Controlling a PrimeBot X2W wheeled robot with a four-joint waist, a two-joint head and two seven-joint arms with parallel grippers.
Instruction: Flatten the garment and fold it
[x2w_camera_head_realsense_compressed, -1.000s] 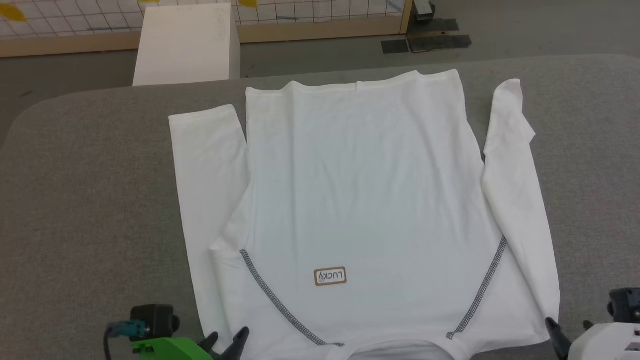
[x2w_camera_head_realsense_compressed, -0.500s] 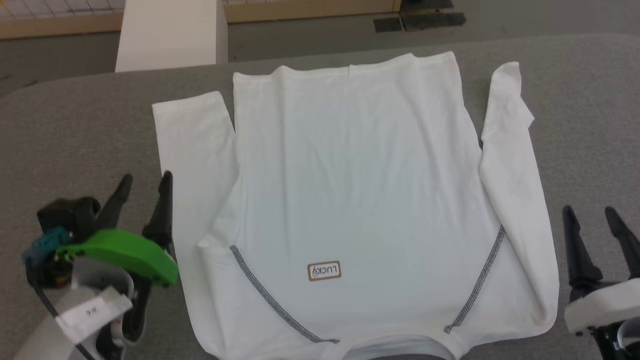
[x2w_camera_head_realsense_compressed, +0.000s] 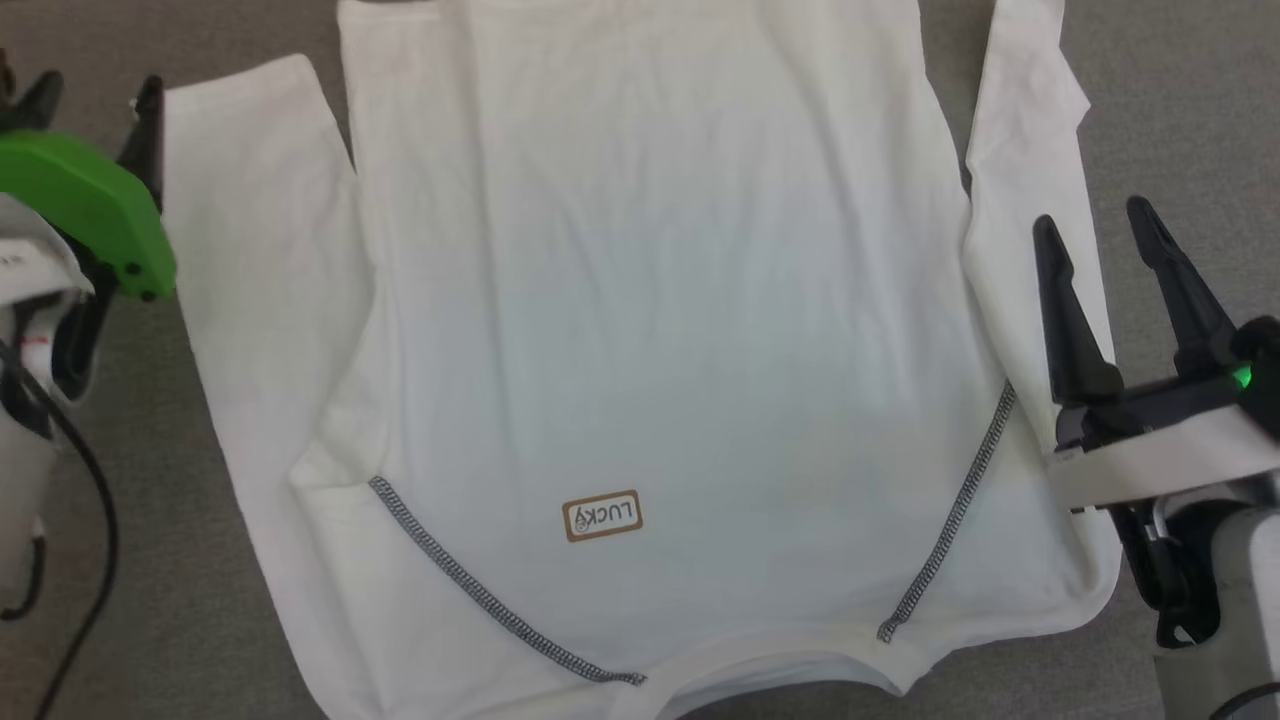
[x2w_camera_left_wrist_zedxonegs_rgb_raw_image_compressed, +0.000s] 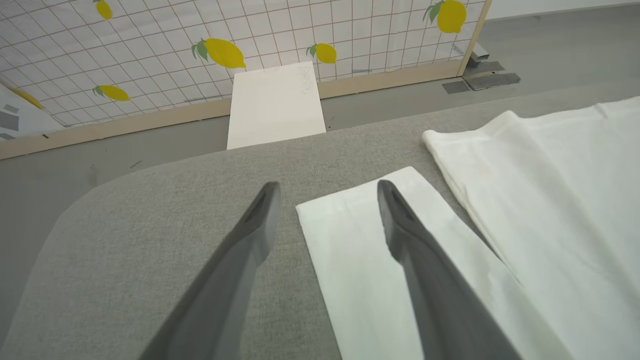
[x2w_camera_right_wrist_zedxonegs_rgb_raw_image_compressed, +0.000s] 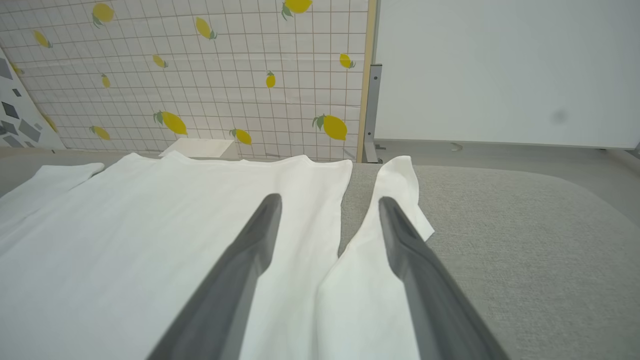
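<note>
- Jaws of both grippers stand wide apart and hold nothing. In the head view the left gripper (x2w_camera_head_realsense_compressed: 97, 88) hovers beside the outer edge of the left-hand sleeve (x2w_camera_head_realsense_compressed: 240, 300), near its cuff. The right gripper (x2w_camera_head_realsense_compressed: 1092, 215) sits at the outer edge of the right-hand sleeve (x2w_camera_head_realsense_compressed: 1010, 200). The shirt (x2w_camera_head_realsense_compressed: 650, 300) lies spread on the grey surface (x2w_camera_head_realsense_compressed: 1180, 100), neck toward the robot, label (x2w_camera_head_realsense_compressed: 601, 516) showing, body mostly smooth.
- Left wrist view: one finger is over bare surface and the other over the sleeve's cuff end, with the cloth edge running between them. A white box (x2w_camera_left_wrist_zedxonegs_rgb_raw_image_compressed: 275, 105) stands beyond the surface's far edge.
- Right wrist view: the fingers frame the gap between the shirt's body and the right-hand sleeve, whose cuff end is curled and creased.
- Risks, as I judge them:
  - Thin cloth lying flat may slip out of a shallow pinch, or the jaws may catch only the top layer.
  - Dragging a sleeve could rumple the smoothed body.
  - That curled cuff, folded in as it is, would leave a lumpy, crooked fold.
</note>
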